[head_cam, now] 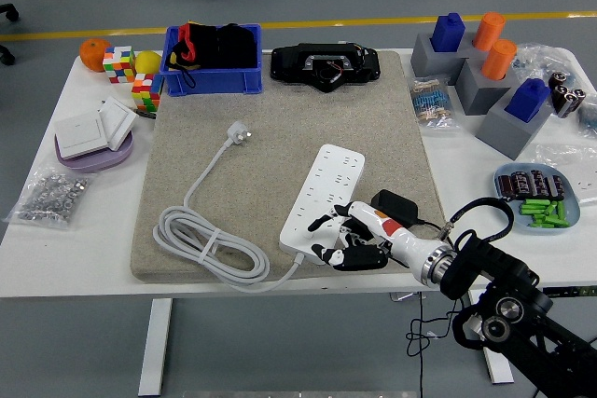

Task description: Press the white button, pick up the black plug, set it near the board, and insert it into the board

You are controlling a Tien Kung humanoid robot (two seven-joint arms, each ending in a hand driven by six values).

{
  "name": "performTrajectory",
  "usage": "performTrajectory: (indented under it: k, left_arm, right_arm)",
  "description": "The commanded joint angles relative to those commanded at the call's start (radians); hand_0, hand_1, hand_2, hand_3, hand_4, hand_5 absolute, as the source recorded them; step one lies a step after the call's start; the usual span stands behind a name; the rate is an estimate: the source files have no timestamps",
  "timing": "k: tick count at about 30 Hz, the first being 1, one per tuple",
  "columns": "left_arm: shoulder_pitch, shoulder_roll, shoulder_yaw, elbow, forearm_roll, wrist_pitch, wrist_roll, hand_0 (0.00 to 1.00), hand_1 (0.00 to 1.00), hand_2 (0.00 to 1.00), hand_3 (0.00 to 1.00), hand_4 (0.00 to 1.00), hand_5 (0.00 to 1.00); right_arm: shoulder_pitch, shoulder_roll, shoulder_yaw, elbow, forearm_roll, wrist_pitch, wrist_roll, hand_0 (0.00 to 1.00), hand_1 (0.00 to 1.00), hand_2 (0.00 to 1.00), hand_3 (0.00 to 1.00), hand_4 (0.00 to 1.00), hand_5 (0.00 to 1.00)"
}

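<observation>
White and long, the plastic power strip (324, 198) lies diagonally on the beige felt mat (233, 184), its sockets facing up so a plug can go in from above. At the strip's near end, the right hand (359, 235) rests fingers curled, holding nothing, probably over the white button. Just right of the strip, the black plug (394, 204) waits within reach.

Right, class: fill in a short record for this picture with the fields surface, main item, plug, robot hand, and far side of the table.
surface: beige mat on white table
main item: white power strip, its cable coiled at left
plug: black plug beside the strip's right edge
robot hand: right robot hand over the strip's near end, fingers curled
far side of the table: blue bin, black device
</observation>
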Motion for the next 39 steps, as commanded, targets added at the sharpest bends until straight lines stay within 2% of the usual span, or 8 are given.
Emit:
performTrajectory:
  k: [5, 6, 11, 12, 23, 39]
  left_arm:
    - [0.004, -0.001, -0.003, 0.0, 0.002, 0.001, 0.002, 0.708, 0.665, 0.59, 0.682, 0.651, 0.283]
    - [0.004, -0.001, -0.004, 0.0, 0.002, 0.001, 0.002, 0.708, 0.665, 0.59, 0.682, 0.651, 0.282]
    - [0.004, -0.001, -0.005, 0.0, 0.003, 0.001, 0.003, 0.708, 0.665, 0.59, 0.682, 0.651, 0.282]
    - [0.004, -0.001, -0.004, 0.0, 0.002, 0.001, 0.002, 0.708, 0.665, 0.59, 0.682, 0.652, 0.285]
    - [0.002, -0.003, -0.001, 0.0, -0.003, 0.001, 0.002, 0.708, 0.665, 0.59, 0.682, 0.652, 0.284]
    - [-0.001, -0.004, 0.003, 0.0, -0.005, 0.001, 0.002, 0.708, 0.665, 0.59, 0.683, 0.652, 0.283]
  right_arm:
    - [0.025, 0.008, -0.025, -0.027, -0.01, 0.003, -0.016, 0.002, 0.002, 0.057, 0.632, 0.523, 0.141]
    - [0.028, 0.009, -0.028, -0.031, -0.011, 0.003, -0.016, 0.002, 0.002, 0.063, 0.649, 0.424, 0.043]
    - [0.052, 0.017, -0.046, -0.065, -0.022, -0.001, -0.022, 0.002, 0.002, 0.063, 0.649, 0.424, 0.043]
    - [0.054, 0.017, -0.048, -0.069, -0.026, -0.001, -0.026, 0.002, 0.002, 0.063, 0.683, 0.407, 0.002]
    - [0.058, 0.023, -0.058, -0.077, -0.052, 0.004, -0.046, 0.002, 0.002, 0.065, 0.699, 0.402, 0.002]
    - [0.07, 0.029, -0.068, -0.111, -0.093, -0.021, -0.015, 0.002, 0.002, 0.068, 0.7, 0.393, 0.002]
